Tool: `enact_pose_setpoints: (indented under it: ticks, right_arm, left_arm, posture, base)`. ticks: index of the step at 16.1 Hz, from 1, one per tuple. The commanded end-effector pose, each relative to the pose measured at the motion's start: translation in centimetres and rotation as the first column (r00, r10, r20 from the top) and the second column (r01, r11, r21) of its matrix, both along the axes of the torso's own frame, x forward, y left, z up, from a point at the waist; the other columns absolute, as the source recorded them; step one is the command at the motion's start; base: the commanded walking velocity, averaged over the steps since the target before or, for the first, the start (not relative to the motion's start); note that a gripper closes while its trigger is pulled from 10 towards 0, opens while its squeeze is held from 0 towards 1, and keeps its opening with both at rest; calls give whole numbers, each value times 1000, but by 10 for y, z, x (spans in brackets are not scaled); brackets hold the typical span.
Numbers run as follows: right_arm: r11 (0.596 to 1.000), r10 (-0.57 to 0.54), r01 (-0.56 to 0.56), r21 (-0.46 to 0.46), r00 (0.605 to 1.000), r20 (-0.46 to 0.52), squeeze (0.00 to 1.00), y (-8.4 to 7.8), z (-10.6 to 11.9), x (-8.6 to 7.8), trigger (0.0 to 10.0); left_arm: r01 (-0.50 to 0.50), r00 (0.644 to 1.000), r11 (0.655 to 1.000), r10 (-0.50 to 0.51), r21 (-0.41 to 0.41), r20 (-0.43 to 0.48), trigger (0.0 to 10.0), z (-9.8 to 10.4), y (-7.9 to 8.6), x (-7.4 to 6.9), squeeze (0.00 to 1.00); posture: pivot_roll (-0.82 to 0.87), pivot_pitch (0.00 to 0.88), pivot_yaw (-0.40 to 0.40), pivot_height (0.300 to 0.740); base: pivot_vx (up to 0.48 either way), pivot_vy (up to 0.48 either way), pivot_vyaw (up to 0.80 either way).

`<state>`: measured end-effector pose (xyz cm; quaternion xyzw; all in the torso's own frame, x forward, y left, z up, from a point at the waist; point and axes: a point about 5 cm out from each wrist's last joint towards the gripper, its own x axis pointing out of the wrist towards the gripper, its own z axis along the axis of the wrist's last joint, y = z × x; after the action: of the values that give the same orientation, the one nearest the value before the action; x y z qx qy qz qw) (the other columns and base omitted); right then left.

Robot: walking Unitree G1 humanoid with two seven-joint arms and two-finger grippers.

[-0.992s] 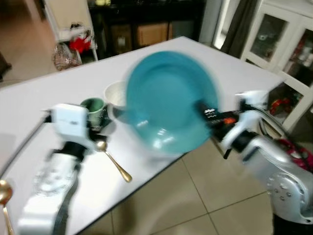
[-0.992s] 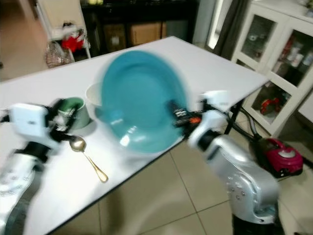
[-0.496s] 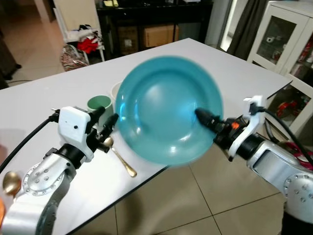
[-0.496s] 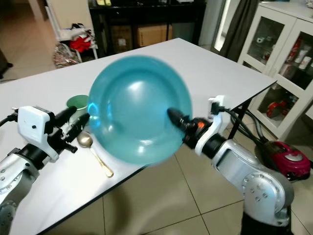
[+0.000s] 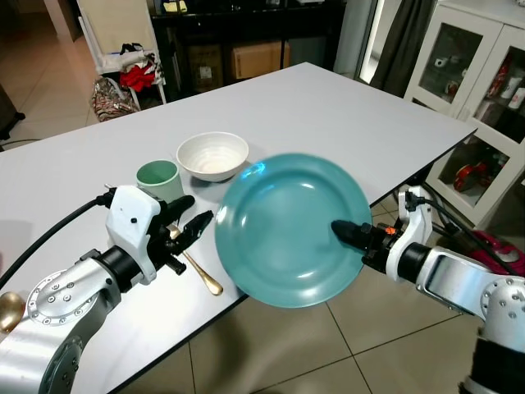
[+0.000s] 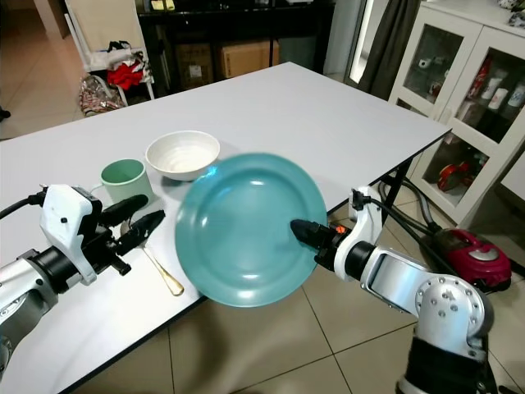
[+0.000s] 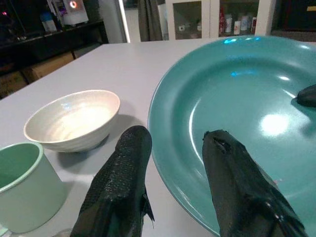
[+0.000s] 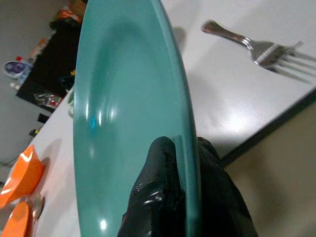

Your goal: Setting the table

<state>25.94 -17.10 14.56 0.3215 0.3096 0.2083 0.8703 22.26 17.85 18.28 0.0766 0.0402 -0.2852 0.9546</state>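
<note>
My right gripper (image 5: 340,234) is shut on the right rim of a large teal plate (image 5: 287,230). It holds the plate tilted toward me, just above the white table's (image 5: 328,107) front edge. In the right wrist view its fingers (image 8: 163,197) pinch the rim (image 8: 128,98), and a silver fork (image 8: 256,49) lies on the table beyond. My left gripper (image 5: 201,208) is open beside the plate's left rim, not touching it. Behind it stand a green cup (image 5: 158,177) and a white bowl (image 5: 212,156). A gold spoon (image 5: 201,275) lies under the left gripper.
Another gold spoon (image 5: 8,308) lies at the table's far left, near something orange (image 8: 19,173). A white glass-door cabinet (image 5: 484,74) and a pink appliance (image 6: 472,254) stand on the right. Tiled floor (image 5: 344,345) lies below the table edge; dark shelving is at the back.
The plate has dropped lower at the table edge. My left gripper now sits closer to its left rim. The camera has shifted.
</note>
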Motion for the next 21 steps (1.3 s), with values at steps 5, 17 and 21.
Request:
enact_pose_setpoints:
  ticks: [5,17,21]
  right_arm:
    - [989,-56,74,127,989,-140,0,6,-4,27,10000]
    - [992,-35,79,101,924,-382,0,20,-19,45,10000]
    - [994,-61,92,62,918,-391,0,32,-19,60,10000]
  left_arm:
    - [118,990,991,-113,65,-85,10000,-4,-3,-11,0]
    - [153,976,977,-125,148,-181,10000,-13,2,-22,0]
    - [162,974,975,-133,152,-185,10000,-15,0,-22,0]
  posture:
    - [-95,0,38,740]
    - [-85,14,25,740]
    - [-85,13,25,740]
  base:
    - [0,0,0]
    - [0,0,0]
    - [0,0,0]
